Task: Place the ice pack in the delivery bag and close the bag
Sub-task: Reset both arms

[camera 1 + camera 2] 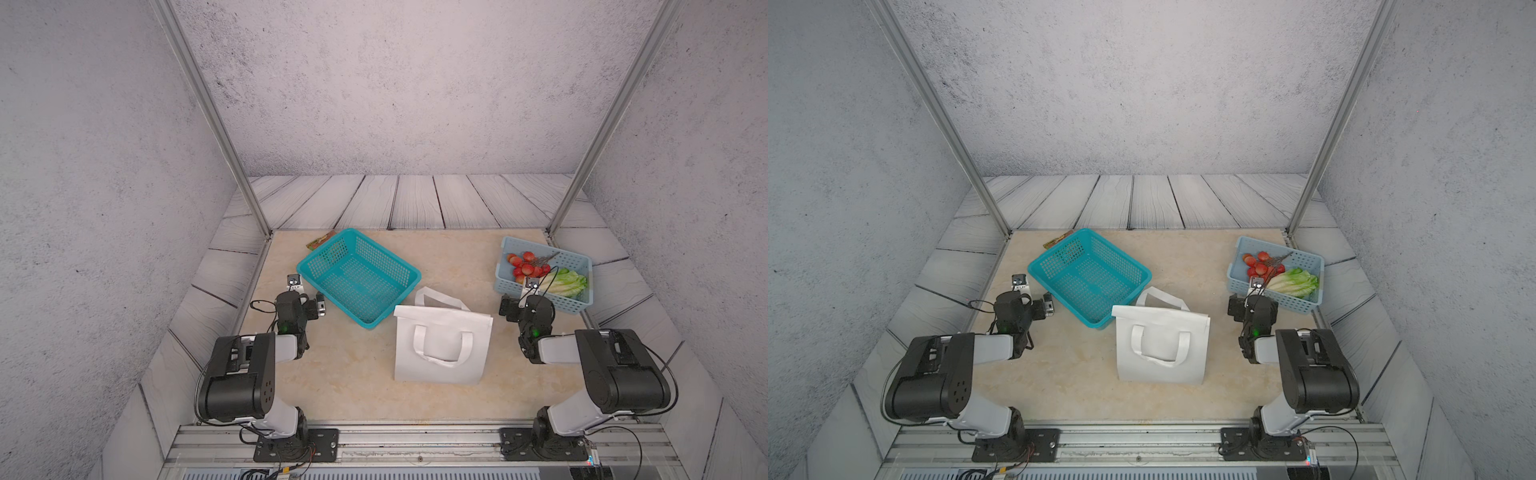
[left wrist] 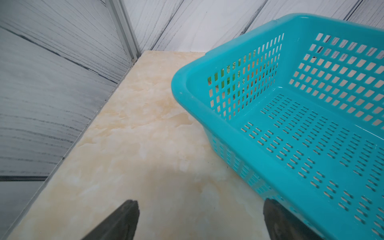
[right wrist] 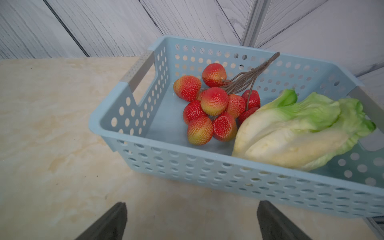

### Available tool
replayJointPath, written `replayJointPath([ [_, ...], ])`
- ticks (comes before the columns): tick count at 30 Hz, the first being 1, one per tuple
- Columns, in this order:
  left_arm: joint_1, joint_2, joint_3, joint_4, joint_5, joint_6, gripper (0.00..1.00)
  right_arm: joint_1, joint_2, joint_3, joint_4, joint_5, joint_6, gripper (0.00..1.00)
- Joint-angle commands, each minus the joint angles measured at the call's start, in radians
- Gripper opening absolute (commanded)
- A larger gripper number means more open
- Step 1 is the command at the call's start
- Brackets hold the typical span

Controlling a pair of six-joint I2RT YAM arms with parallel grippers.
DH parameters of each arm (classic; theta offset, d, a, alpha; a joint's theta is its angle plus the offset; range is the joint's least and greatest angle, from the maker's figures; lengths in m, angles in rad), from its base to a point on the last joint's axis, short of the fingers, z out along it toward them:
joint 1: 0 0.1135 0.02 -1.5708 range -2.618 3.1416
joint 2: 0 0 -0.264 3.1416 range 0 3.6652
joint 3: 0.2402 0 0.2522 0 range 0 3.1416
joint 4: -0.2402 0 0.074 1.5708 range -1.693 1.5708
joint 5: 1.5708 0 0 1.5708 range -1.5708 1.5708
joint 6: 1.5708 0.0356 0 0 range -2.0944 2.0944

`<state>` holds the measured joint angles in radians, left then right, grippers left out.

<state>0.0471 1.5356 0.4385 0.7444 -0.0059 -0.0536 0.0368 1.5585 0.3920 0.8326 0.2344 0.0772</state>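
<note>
No ice pack to be found in any view. Delivery bag [image 1: 442, 345] upright in the middle of the tabletop [image 1: 357, 390], just beside the near corner of the teal basket [image 1: 361, 286], handles drooping, opening hidden behind the front panel, so nothing of the inside on show. Left gripper [image 2: 199, 207] spread wide and holding nothing, just beside the teal basket. Right gripper [image 3: 191, 209] likewise spread and empty, a little short of the light-blue basket [image 3: 207, 172]. Teal basket bare.

Judging from that: either lying inside the bag, with the task as good as finished, or somewhere out of sight and not yet picked up. Impossible to tell which without a look into the bag.

Only in both top views: the bag itself, plus both arms bent, each on its own side. Only in the left wrist view: green and orange print glimpsed through the holes of the teal basket's wall, probably the small packet [image 1: 321, 240] behind that basket in a top view. Only in the right wrist view: close detail of the red fruit bunch [image 3: 214, 108] on brown stems, touching the pale lettuce [image 3: 295, 133], both inside the light-blue basket.
</note>
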Motion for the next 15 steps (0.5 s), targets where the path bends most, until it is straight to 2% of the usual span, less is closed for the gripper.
replayJointPath([
  [1, -0.009, -0.012, 0.025, 0.002, 0.008, 0.014, 1.0, 0.007, -0.029, 0.049, -0.076, 0.03, 0.006, 0.99],
  [2, -0.009, -0.012, 0.025, 0.003, 0.008, 0.014, 1.0, 0.008, -0.03, 0.039, -0.047, 0.028, 0.003, 0.99],
  [4, -0.01, -0.012, 0.025, 0.004, 0.006, 0.014, 1.0, 0.009, -0.046, -0.059, 0.125, 0.034, 0.007, 0.99],
  [5, -0.011, -0.011, 0.025, 0.003, 0.006, 0.014, 1.0, 0.007, -0.052, -0.123, 0.224, 0.086, 0.036, 0.99],
  [9, -0.01, -0.01, 0.026, 0.002, 0.007, 0.016, 1.0, -0.019, 0.033, -0.25, 0.551, 0.014, 0.036, 0.99],
  [15, -0.012, -0.008, 0.027, 0.001, 0.006, 0.016, 1.0, -0.019, 0.038, -0.244, 0.559, 0.014, 0.032, 0.99],
])
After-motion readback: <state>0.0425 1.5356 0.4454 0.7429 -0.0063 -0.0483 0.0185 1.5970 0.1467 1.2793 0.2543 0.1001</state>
